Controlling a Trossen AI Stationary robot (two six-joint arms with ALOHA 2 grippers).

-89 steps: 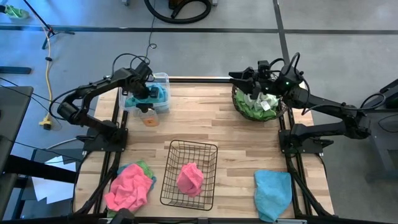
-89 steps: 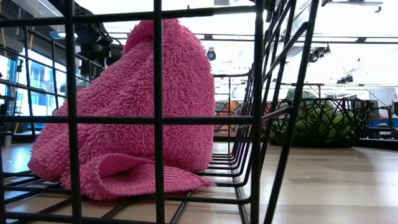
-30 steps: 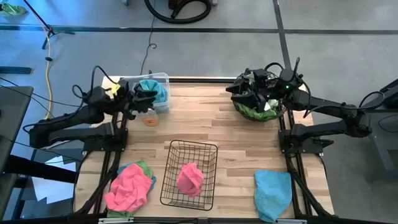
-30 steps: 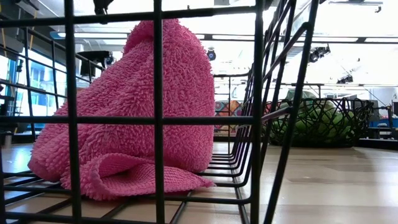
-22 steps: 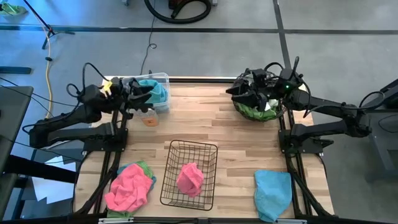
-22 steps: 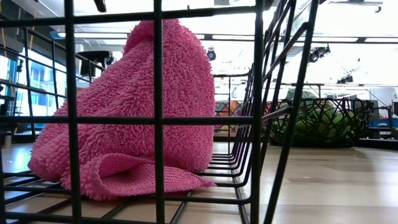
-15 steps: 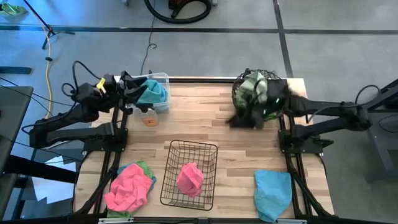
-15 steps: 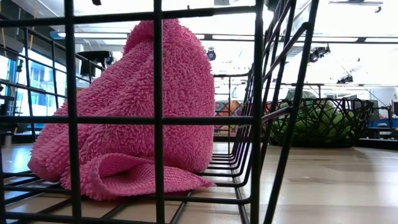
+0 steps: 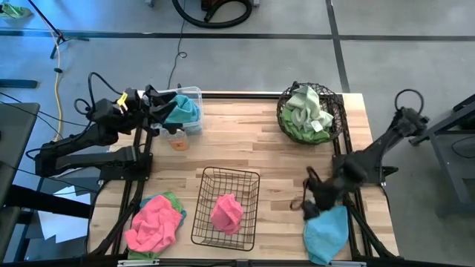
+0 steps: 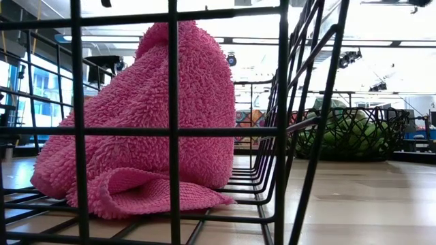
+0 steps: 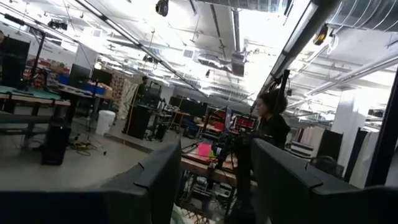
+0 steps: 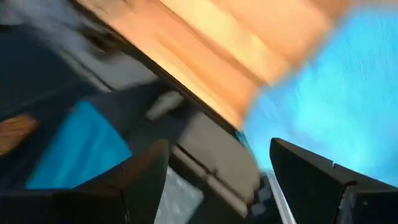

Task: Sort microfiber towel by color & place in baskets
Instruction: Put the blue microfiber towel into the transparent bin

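Note:
A light blue towel [image 9: 326, 231] lies flat at the table's near right corner. My right gripper [image 9: 306, 202] hangs open over that towel's far left corner, fingers slanting down, and the blue cloth [image 12: 323, 93] shows beyond them. My left gripper [image 9: 160, 102] stands open with nothing between its fingers beside the clear bin [image 9: 194, 93], which holds a light blue towel [image 9: 182, 110]. The round wire basket [image 9: 285, 117] holds green towels [image 9: 308, 111]. A pink towel [image 10: 143, 116] sits in the black wire basket [image 9: 208, 178]. Another pink towel [image 9: 154, 224] lies on a green one [image 9: 172, 199] at the near left.
A small orange object [image 9: 178, 143] lies on the wood just nearer than the clear bin. Bare wood [image 9: 245, 141] stretches between the bin, the round basket and the wire basket. The left wrist view looks level into the room, where a person [image 11: 270, 118] stands.
My right gripper has swung fast from over the round basket toward the table's near right corner, going down and rolling, and now hangs over the blue towel. My left gripper has drawn up and back a little from the clear bin and rolled. Only the towel in the clear bin has moved.

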